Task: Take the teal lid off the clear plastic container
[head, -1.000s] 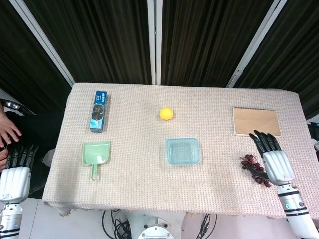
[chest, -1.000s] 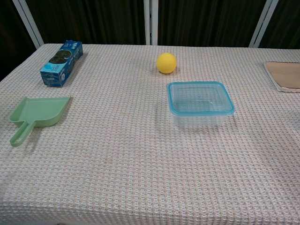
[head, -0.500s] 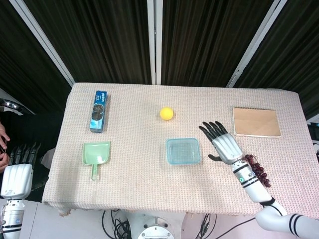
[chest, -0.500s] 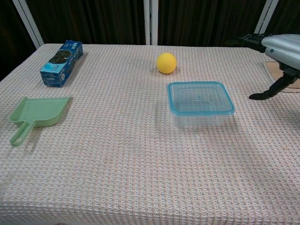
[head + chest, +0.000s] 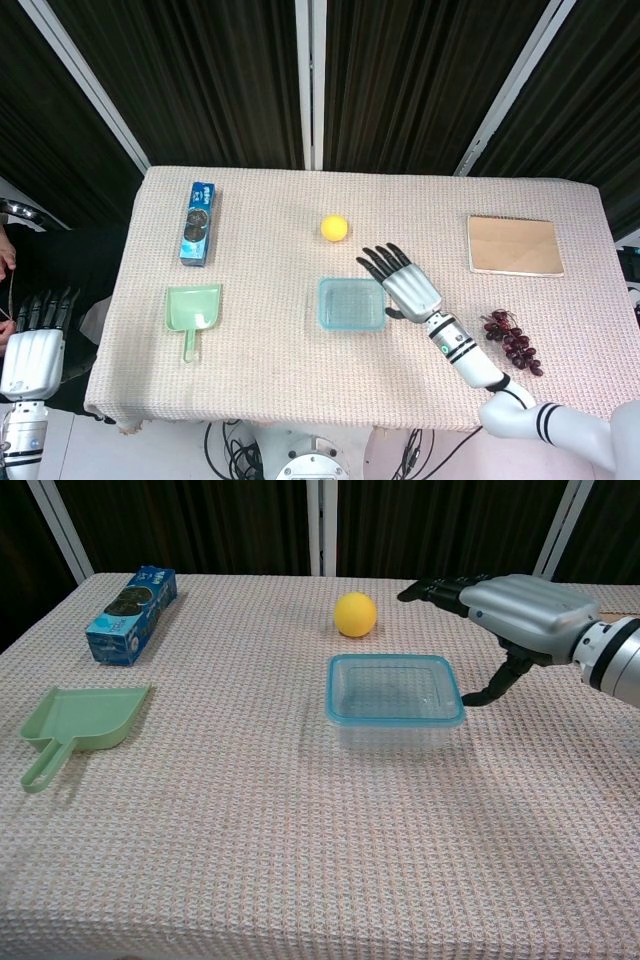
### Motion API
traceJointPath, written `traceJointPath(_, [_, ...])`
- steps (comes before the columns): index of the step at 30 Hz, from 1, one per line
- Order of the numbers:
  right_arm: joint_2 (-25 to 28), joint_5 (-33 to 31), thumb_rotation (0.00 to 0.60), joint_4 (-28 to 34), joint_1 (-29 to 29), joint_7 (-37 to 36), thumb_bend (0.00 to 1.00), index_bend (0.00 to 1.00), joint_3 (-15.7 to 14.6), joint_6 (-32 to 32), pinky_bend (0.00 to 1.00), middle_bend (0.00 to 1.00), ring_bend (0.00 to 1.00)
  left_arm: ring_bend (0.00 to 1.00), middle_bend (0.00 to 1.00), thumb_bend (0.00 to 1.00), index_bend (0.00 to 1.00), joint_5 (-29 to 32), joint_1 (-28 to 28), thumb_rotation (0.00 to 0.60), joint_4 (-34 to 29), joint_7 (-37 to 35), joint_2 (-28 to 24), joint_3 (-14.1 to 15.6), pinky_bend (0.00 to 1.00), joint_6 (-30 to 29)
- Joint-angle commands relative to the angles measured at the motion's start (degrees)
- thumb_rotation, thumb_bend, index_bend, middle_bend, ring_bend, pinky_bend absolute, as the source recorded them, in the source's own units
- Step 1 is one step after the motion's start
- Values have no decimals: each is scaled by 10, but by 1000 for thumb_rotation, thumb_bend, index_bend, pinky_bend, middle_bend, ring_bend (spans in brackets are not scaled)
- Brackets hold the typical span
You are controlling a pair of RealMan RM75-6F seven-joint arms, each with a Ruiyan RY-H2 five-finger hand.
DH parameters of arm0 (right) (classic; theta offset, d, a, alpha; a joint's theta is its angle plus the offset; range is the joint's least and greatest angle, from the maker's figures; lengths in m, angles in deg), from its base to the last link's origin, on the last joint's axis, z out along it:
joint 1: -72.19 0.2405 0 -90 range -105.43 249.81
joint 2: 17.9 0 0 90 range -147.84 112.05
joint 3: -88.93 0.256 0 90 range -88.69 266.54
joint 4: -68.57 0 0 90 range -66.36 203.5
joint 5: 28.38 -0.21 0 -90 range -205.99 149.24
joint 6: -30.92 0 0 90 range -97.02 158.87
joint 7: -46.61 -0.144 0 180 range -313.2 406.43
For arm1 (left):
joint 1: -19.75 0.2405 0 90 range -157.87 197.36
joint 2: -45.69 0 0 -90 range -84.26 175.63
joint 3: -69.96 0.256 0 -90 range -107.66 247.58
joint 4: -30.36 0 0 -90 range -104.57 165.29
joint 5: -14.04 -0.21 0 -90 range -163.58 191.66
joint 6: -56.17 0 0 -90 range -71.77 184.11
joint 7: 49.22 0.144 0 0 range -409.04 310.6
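Note:
The clear plastic container stands near the table's middle, and its teal lid sits flat on top. My right hand hovers just right of it, fingers spread and pointing toward the far edge. Its thumb reaches down to the lid's right rim, and nothing is held in it. My left hand hangs off the table's left side in the head view, fingers straight and empty.
A yellow ball lies just behind the container. A blue box and a green dustpan are at the left. A brown board and dark grapes are at the right.
My right hand swept left from the table's right side to the container's right rim. The container with its lid slid a little to the left. The left hand barely moved.

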Motion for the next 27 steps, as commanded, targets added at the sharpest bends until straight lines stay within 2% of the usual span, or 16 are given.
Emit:
traceJointPath(1, [-15, 19, 600, 3, 20, -7, 30, 0, -6, 2, 0, 2, 0, 0, 51, 0, 76, -2, 1, 600, 2, -3, 1, 1, 0, -2])
traceJointPath(10, [-51, 44, 600, 36, 77, -4, 26, 0, -16, 39, 0, 3, 0, 0, 51, 0, 76, -6, 7, 600, 18, -25, 3, 5, 0, -7])
traceJointPath(16, [8, 24, 600, 140, 106, -54, 40, 0, -26, 104, 0, 73, 0, 0, 51, 0, 76, -12, 9, 600, 27, -37, 3, 6, 0, -12])
traceJointPath(17, [20, 19, 600, 157, 111, -63, 69, 0, -24, 114, 0, 90, 0, 0, 50, 0, 76, -12, 9, 600, 28, -39, 3, 6, 0, -13])
traceJointPath(20, [46, 8, 600, 189, 132, -74, 264, 0, -9, 137, 0, 150, 0, 0, 51, 0, 76, -15, 10, 600, 32, -41, 5, 7, 0, -13])
traceJointPath(25, [43, -43, 600, 188, 181, -35, 552, 0, 31, 194, 0, 174, 0, 0, 51, 0, 76, -21, 9, 600, 32, -39, 6, 10, 0, -13])
traceJointPath(27, [34, -71, 600, 178, 204, -6, 630, 0, 43, 219, 0, 190, 0, 0, 51, 0, 76, -22, 10, 600, 31, -38, 6, 9, 0, -14])
